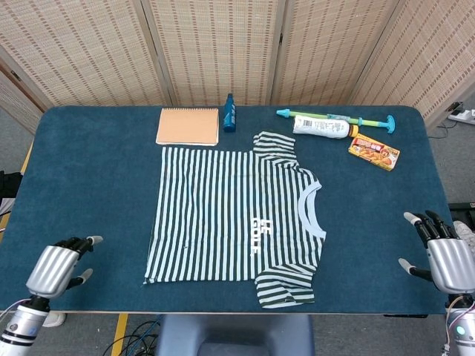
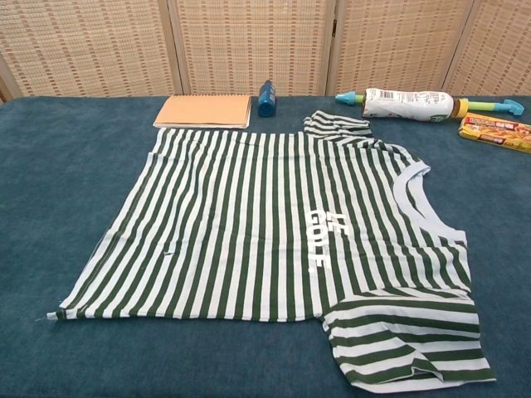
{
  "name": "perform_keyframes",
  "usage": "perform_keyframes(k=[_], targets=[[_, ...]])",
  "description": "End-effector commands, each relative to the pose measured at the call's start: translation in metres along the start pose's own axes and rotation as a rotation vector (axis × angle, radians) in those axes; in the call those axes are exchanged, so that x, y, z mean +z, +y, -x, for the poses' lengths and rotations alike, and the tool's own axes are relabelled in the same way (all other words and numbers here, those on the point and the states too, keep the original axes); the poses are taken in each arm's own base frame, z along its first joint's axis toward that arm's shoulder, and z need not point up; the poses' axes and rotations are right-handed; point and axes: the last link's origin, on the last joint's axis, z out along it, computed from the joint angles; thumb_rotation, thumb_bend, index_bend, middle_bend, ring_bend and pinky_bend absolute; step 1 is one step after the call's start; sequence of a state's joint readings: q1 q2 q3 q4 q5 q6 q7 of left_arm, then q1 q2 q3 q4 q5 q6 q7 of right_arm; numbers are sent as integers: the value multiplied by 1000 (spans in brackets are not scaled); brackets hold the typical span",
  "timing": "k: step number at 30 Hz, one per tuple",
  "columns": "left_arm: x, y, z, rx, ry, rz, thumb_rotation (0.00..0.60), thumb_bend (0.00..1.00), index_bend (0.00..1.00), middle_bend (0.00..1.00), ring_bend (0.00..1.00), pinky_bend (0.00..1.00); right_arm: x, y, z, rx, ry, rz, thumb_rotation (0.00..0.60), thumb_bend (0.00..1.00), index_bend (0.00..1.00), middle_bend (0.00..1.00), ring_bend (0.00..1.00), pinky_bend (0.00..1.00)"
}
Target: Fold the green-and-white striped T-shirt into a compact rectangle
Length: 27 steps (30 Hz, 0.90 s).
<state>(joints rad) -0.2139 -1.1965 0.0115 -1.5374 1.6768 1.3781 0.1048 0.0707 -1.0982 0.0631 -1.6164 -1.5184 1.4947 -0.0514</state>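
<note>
The green-and-white striped T-shirt point(image 1: 230, 215) lies flat and unfolded on the blue table, collar toward the right, hem toward the left; the chest view shows it point(image 2: 274, 240) spread the same way, with both sleeves sticking out. My left hand point(image 1: 56, 267) hovers near the table's front left edge, well left of the hem, fingers apart and holding nothing. My right hand point(image 1: 444, 259) is at the front right edge, far from the collar, fingers spread and empty. Neither hand appears in the chest view.
Along the far side lie an orange notebook point(image 1: 188, 126), a small blue bottle point(image 1: 229, 113), a water-gun toy with a white bottle point(image 1: 334, 123) and a yellow snack box point(image 1: 373, 153). Wicker screens stand behind the blue table point(image 1: 89, 185).
</note>
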Motion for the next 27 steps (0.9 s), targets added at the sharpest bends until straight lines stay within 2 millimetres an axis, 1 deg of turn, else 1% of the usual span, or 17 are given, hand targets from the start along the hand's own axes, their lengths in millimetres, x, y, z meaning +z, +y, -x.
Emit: perform_keyframes(k=[1,3,5,8,13,20,27], targets=[[6,10,8,-1,-27,56,600,210,359,625,565,784,0,-1,0,0,-1,-3,600,11,164,203,145,257],[11,16,14,-1,-37,91,600,210,379,676,617,833,1,-1,-1,3,-1,-6,600,11,164,203,145,257],[15,22,20,-6,-48,126,600,210,415,755,685,890,1,-1,-1,4,-1,-7,600,11,164,203,144,257],[20,31,29,-8,-73,164,600,210,450,824,740,935,1,-1,0,3,-7,-6,600,11,164,203,144,257],[26,47,44,-21,-99,202,600,210,448,852,763,947,1,0,1,4,-12,-4,600,12,164,203,144,257],[29,63,60,-31,-124,207,600,210,451,869,782,967,1,1,1,2,-19,2,600,11,164,203,145,258],[28,73,72,-38,-162,188,600,211,441,873,785,969,0,3,3,5,-27,8,600,12,164,203,144,257]])
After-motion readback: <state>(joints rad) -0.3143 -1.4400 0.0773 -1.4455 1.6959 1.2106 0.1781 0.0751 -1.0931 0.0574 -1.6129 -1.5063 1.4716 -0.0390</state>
